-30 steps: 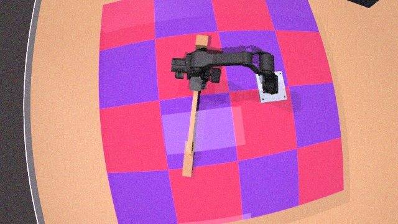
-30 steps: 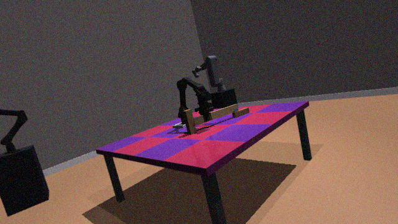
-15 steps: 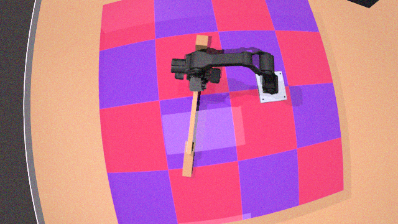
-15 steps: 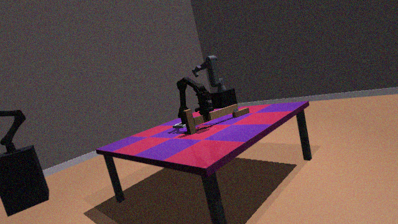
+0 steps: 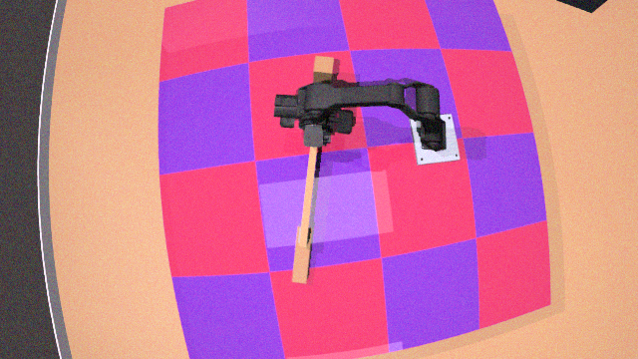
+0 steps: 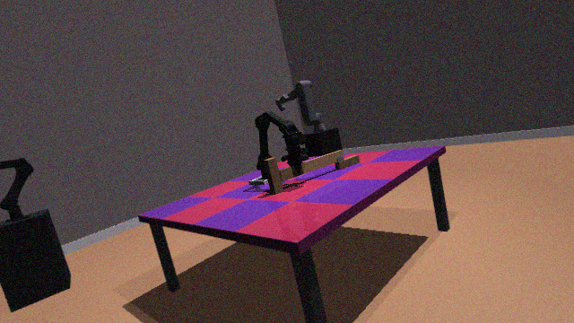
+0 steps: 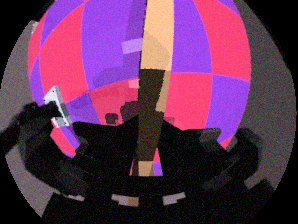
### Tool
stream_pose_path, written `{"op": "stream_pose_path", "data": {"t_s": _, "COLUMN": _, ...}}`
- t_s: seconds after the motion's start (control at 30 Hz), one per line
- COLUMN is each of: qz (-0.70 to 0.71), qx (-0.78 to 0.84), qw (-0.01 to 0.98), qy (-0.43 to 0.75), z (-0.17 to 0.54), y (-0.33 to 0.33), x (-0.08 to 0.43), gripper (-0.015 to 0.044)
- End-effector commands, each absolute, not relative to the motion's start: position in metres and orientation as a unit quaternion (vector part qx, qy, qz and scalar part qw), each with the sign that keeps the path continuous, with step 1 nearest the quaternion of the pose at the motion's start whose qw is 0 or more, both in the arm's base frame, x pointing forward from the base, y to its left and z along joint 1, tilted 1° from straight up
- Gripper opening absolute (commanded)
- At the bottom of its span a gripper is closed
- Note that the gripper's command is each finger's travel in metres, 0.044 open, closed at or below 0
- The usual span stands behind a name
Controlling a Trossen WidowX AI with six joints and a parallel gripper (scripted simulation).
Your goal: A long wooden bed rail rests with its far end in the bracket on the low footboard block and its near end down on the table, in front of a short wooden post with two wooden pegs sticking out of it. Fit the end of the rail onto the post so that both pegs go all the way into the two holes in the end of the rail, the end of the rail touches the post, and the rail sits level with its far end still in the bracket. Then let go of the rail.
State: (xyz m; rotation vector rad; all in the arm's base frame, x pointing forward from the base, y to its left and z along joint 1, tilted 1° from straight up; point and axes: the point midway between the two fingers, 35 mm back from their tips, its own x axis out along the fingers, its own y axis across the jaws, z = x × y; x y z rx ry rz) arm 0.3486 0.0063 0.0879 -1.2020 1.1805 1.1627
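Note:
The long wooden rail (image 5: pixel 310 189) (image 6: pixel 323 161) (image 7: pixel 159 40) runs from the post to the low footboard block (image 5: pixel 300 271) (image 6: pixel 352 161). Its far end is at the block's bracket; how deeply it sits there is too small to tell. My gripper (image 6: pixel 298 173) (image 7: pixel 147 117) is shut on the rail near its post end. That end is raised off the table and looks close to level. The upright post (image 5: pixel 324 64) (image 6: pixel 273 177) stands just beyond the rail's near end. In the exterior view the two appear to meet, but the arm hides the joint in the top view. Pegs and holes are not visible.
The arm's white base plate (image 5: pixel 417 150) (image 7: pixel 56 95) is on the checkered table (image 5: pixel 429 199) (image 6: pixel 251 215), to the right of the rail in the top view. The arm crosses over the rail near the post. Other robot arms stand on dark pedestals beyond the table.

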Motion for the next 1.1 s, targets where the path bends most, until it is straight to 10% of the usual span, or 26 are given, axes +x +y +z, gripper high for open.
{"op": "stream_pose_path", "data": {"t_s": 0.0, "qz": 0.483, "qx": -0.501, "qw": 0.522, "qy": 0.492, "z": 0.0884, "y": 0.0067, "x": 0.3489, "gripper": 0.0}}
{"op": "stream_pose_path", "data": {"t_s": 1.07, "qz": 0.483, "qx": -0.501, "qw": 0.522, "qy": 0.492, "z": 0.0915, "y": 0.0036, "x": 0.3477, "gripper": 0.0}}
